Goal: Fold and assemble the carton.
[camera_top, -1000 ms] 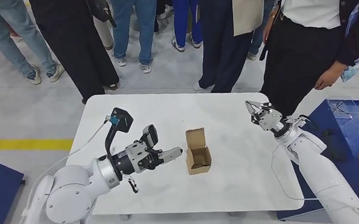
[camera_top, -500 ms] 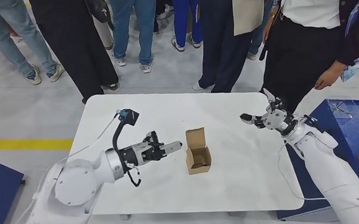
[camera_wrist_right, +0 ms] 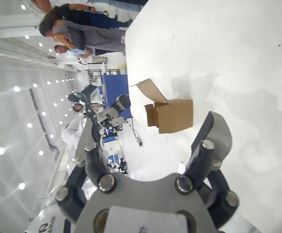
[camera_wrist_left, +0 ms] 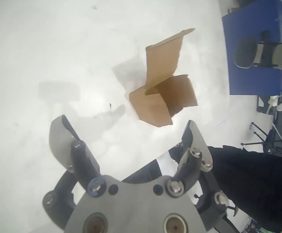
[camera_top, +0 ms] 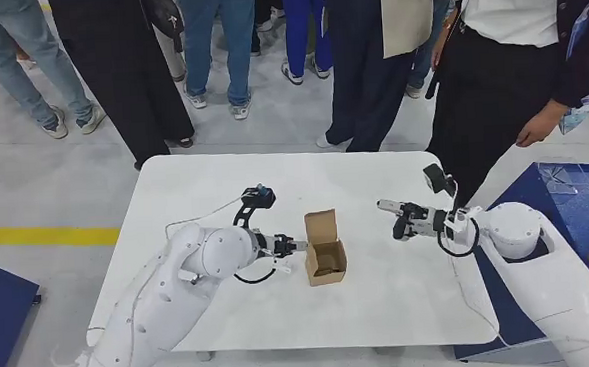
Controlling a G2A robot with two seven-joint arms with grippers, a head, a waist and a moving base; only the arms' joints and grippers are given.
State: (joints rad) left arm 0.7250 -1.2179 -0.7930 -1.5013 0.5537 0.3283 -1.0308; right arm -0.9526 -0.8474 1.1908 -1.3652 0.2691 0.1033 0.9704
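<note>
Brown cardboard carton (camera_top: 325,248), small and box-shaped, standing near the middle of the white rectangular bench (camera_top: 401,308) with its mouth open upward. One long flap stands up along the far edge, shorter flaps hang loose at the sides, and none is tucked in. The carton lies between the two arms. The left jaws are spread wide and hold nothing; they sit just beside the wall of the carton on the robot's left and do not touch it. The right jaws are likewise open and empty. They sit well above the bench on the opposite side, pointing at the carton from somewhat farther off. Compared with one second ago, the left arm has dropped lower over the bench, so that its jaws, then already beside the carton, now lie lower beside it. The right arm, then raised near the far right corner of the bench with its jaws turned away, has swung down and inward to face the carton. The carton itself has kept its place, and its flaps are as they were. This suggests a two-sided approach nearly complete, with folding not yet begun; one set of jaws would probably steady the body while the other presses a flap. The visible faces of the carton are plain, and no label or writing can be read on them.
</note>
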